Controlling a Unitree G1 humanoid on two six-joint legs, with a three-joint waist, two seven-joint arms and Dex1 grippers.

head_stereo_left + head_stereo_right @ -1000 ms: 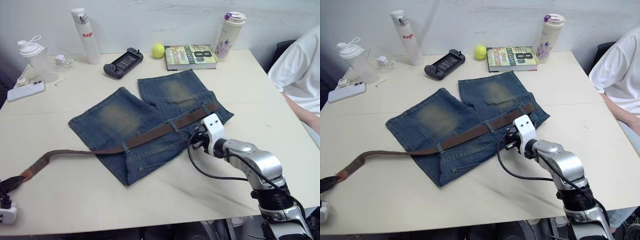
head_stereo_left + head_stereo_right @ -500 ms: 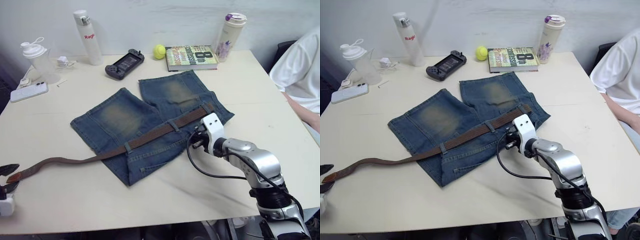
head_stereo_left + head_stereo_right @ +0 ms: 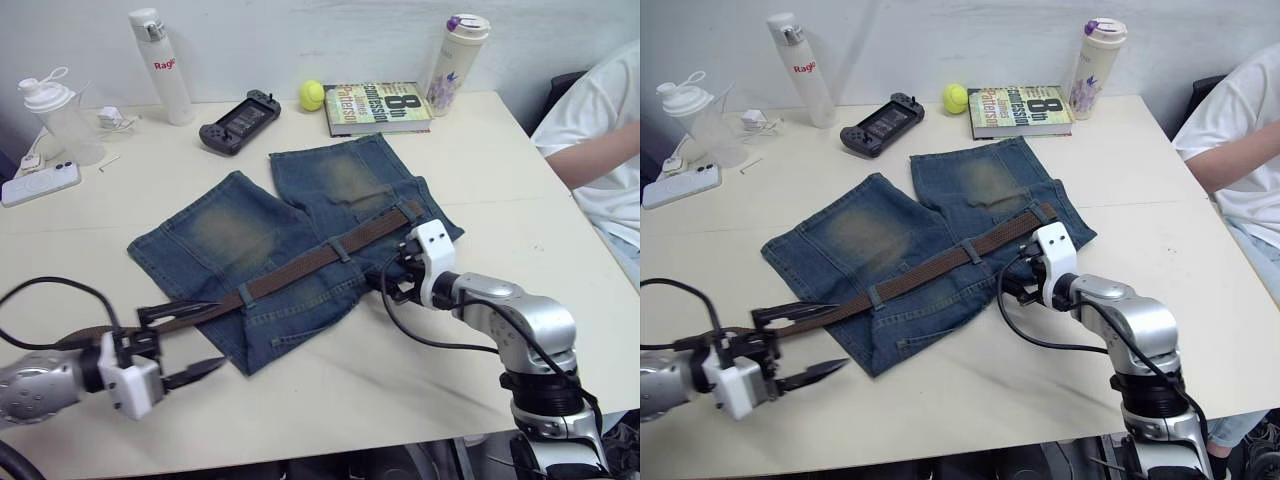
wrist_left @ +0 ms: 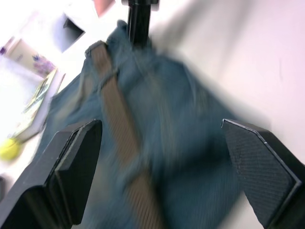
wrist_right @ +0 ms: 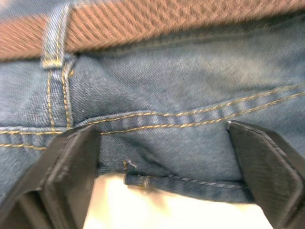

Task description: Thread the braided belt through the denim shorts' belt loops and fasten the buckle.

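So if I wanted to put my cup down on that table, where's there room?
Bare table lies between the denim shorts and the person's arm, and along the near edge between the two grippers. The far edge is crowded: bottles, game controller, tennis ball, book.

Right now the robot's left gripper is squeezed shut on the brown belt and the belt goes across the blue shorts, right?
Not quite. The left gripper is open, its fingers spread on either side of the braided belt, as the left eye view shows. The rest holds: the belt does run across the denim shorts.
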